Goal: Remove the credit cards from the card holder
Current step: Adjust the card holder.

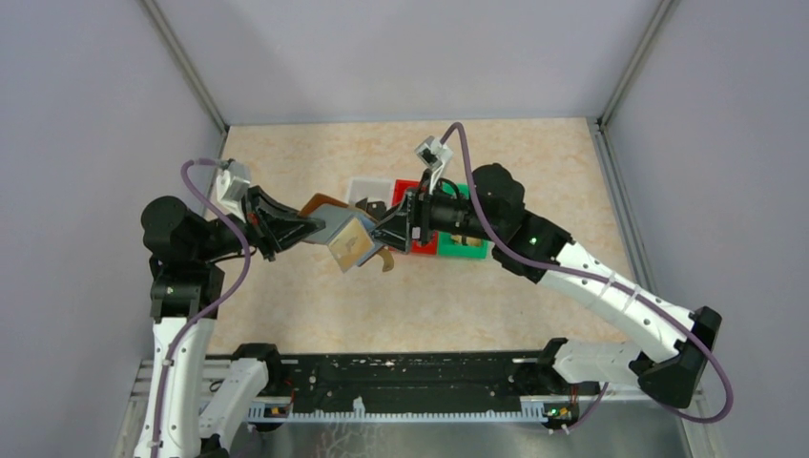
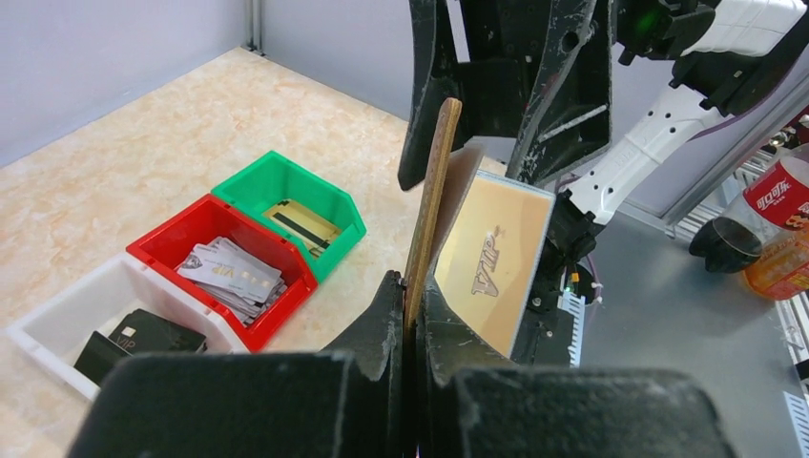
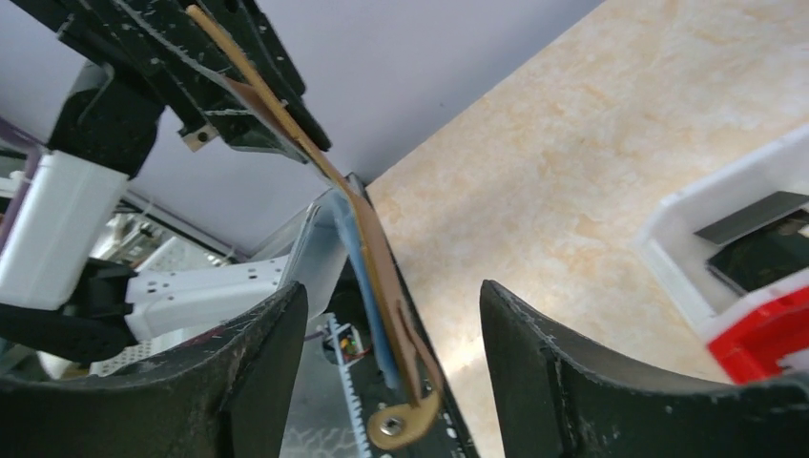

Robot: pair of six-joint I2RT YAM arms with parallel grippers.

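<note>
The brown card holder hangs open in the air between both arms. My left gripper is shut on its brown cover, which runs edge-on up from the pinched fingers. A gold VIP credit card sits in a clear sleeve beside that cover. My right gripper stands open around the holder's lower edge. Both its fingers are apart from the holder, and the snap tab dangles between them.
Three bins stand in a row behind the holder. The white bin holds black cards, the red bin silvery cards, the green bin a gold card. A drink bottle lies off the table.
</note>
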